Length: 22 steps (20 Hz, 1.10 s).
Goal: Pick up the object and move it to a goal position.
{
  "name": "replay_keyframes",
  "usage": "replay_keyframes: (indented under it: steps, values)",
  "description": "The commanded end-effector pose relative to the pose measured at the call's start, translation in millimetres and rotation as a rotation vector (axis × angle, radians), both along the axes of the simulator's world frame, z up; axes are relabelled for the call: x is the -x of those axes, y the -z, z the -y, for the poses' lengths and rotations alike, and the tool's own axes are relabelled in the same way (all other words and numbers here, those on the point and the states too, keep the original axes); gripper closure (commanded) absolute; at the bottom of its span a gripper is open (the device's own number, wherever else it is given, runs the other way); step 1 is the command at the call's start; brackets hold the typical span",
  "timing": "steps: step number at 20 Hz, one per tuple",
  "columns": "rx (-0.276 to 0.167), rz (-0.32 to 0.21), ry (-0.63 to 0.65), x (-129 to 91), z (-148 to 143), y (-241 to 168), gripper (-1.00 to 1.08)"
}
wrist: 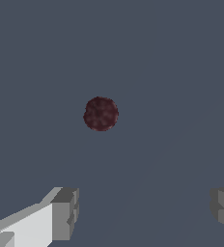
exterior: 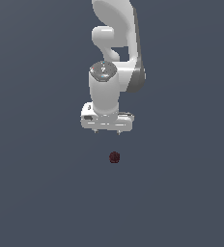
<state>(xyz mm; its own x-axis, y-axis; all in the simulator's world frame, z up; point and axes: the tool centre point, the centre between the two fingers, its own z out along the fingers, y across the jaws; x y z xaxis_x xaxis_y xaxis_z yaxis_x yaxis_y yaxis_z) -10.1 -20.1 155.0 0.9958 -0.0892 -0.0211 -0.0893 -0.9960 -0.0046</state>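
The object, a tiny dark red ball point(exterior: 114, 157) with a mottled surface, lies on the flat grey floor. My white gripper point(exterior: 107, 132) hangs above it, a little toward the exterior view's left and further back, with clear space between them. In the wrist view the ball point(wrist: 101, 114) sits alone on the floor, beyond the gripper point(wrist: 145, 212). The two grey fingertips point(wrist: 65, 212) stand wide apart, so the gripper is open and holds nothing.
The white arm point(exterior: 116, 43) rises behind the gripper toward the top of the exterior view. Plain grey floor point(exterior: 46, 193) surrounds the ball.
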Motion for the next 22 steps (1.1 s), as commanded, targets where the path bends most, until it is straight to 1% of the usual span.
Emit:
replay_keyframes:
  steps: [1,4,10,16,22]
  values:
    - [0.000,0.000,0.000,0,0,0,-0.92]
    - [-0.003,0.007,-0.003,-2,-2,-2,-0.92]
    - [-0.019,0.036,-0.020,-11,-11,-10,-0.92]
    - [-0.018,0.034,-0.013,-13,-11,-8,-0.92]
    - [-0.015,0.031,0.035,-23,-15,6,-0.92]
